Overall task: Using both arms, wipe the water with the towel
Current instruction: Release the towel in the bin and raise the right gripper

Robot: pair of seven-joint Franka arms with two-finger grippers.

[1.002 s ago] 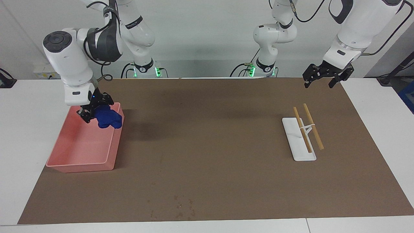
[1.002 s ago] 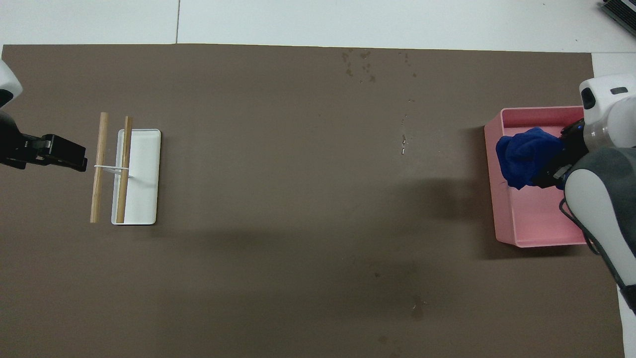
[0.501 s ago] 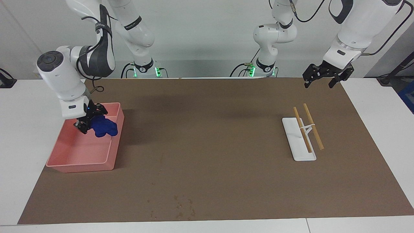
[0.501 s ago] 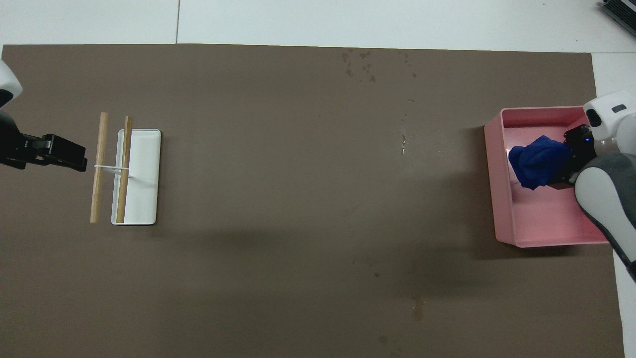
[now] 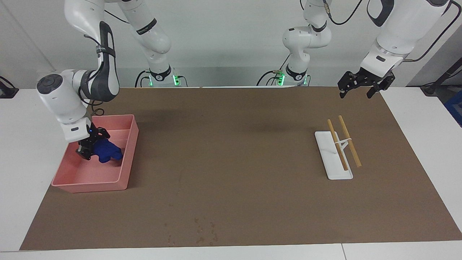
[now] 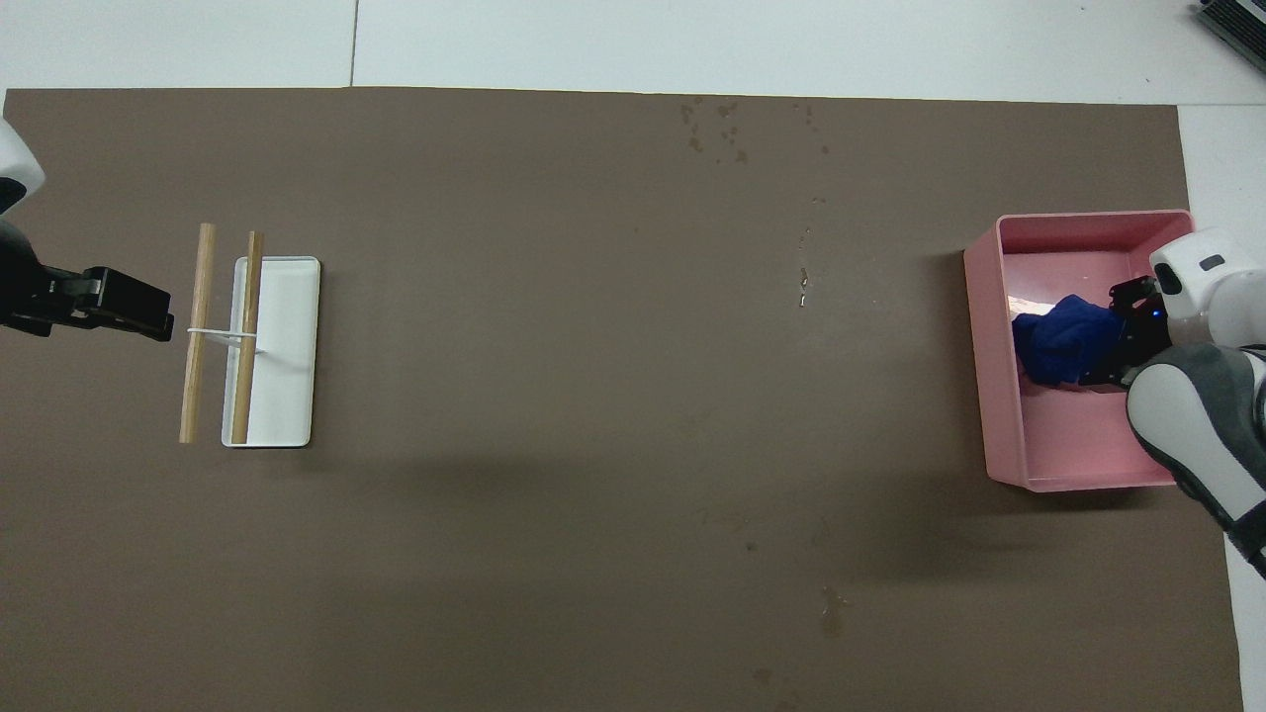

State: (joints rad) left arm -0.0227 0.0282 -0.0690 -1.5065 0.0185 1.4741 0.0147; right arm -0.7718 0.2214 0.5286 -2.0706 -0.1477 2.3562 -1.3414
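Lowered since a second ago, the right arm's black clawed gripper (image 5: 87, 148) has carried the small deep-blue soft towel (image 5: 107, 153) down from over the rim into the pink rectangular plastic tray (image 5: 124, 169); nothing else has shifted. That gripper is clamped shut on the lumpy bundle, which now sits low inside the tray, at about three o'clock in the overhead view, toward the right arm's end of the table.

At nine o'clock in that view, toward the left arm's end, the flat white stand (image 6: 287, 396) with two wooden sticks (image 6: 195, 326) lies on the brown mat (image 5: 231, 151). The left arm's black gripper (image 5: 359, 86) hangs in the air with its jaws spread wide and empty, over the mat's edge beside that stand.

Farthest from the robots, at twelve o'clock overhead, a scatter of dark water drops (image 6: 717, 129) marks the mat near its edge, well apart from the towel and both grippers.
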